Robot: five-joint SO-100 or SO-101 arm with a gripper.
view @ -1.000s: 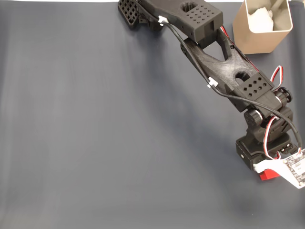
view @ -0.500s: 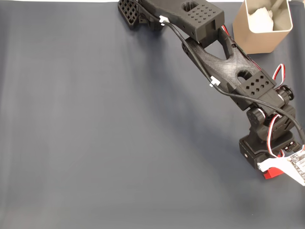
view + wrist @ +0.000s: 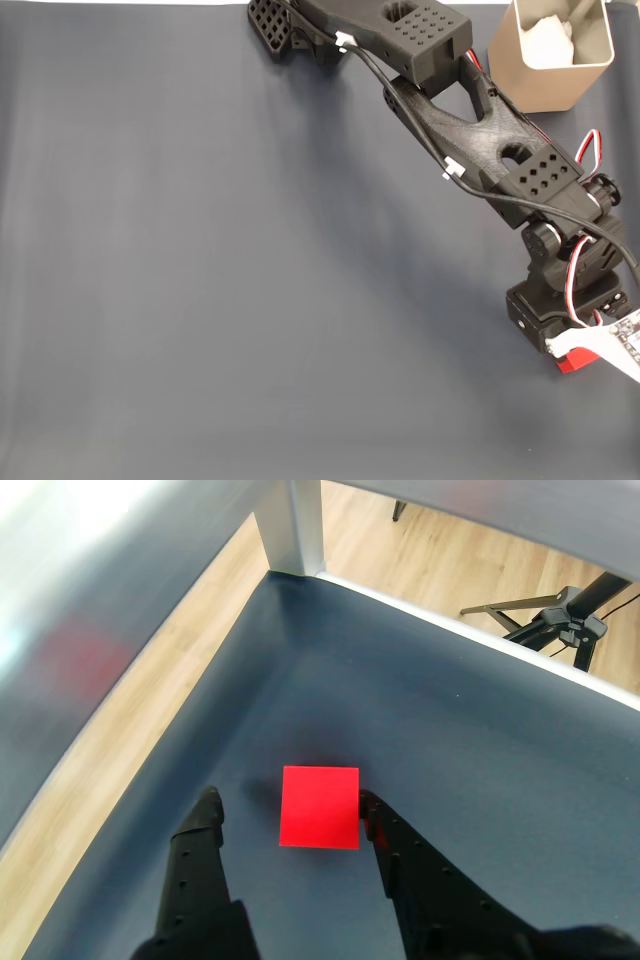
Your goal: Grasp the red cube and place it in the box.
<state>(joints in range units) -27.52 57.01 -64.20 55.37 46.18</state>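
In the wrist view the red cube (image 3: 319, 807) lies flat on the dark blue mat, between the two black fingers of my gripper (image 3: 287, 804). The gripper is open. Its right finger (image 3: 372, 816) is at the cube's right edge, and the left finger (image 3: 205, 815) stands clear of the cube with a gap of mat between them. In the fixed view the beige box (image 3: 550, 62) stands at the top right with something white inside. The black arm (image 3: 480, 130) reaches from its base at the top edge past the box toward the lower right.
The arm's gripper (image 3: 565, 305) sits at the lower right of the fixed view, with red-and-white wires and a red block (image 3: 575, 362) under it. In the wrist view the mat's edge (image 3: 190, 700), a wooden floor and a white table leg (image 3: 292, 525) lie far beyond the cube.
In the fixed view the arm's forearm and gripper end have shifted a little toward the lower right. The far end at the top edge has hardly moved.
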